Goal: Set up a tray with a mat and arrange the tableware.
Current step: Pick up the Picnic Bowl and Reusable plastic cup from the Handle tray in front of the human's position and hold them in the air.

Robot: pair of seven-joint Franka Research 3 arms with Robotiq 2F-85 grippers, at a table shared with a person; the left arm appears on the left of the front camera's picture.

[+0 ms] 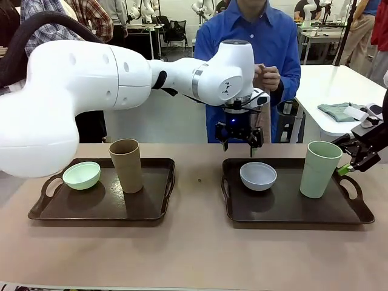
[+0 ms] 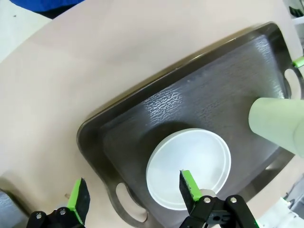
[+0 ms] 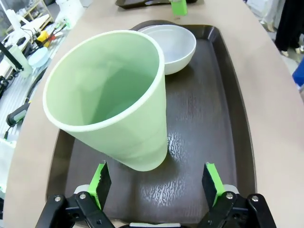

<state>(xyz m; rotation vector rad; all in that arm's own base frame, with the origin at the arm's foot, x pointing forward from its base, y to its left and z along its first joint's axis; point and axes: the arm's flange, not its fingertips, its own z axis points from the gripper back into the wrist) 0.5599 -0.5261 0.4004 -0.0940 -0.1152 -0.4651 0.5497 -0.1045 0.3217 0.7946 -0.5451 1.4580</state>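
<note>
Left gripper [image 1: 239,138], center frame, jaws apart and holding nothing, hangs above the far edge of the right tray [image 1: 285,213], near the white bowl [image 1: 258,176]. Right gripper [image 1: 350,163], right edge, jaws apart, sits just beside the upright pale green cup [image 1: 320,168] without touching it. Left tray [image 1: 91,212], lower left, holds the mint green bowl [image 1: 82,175] and the upright tan-brown cup [image 1: 126,165].
</note>
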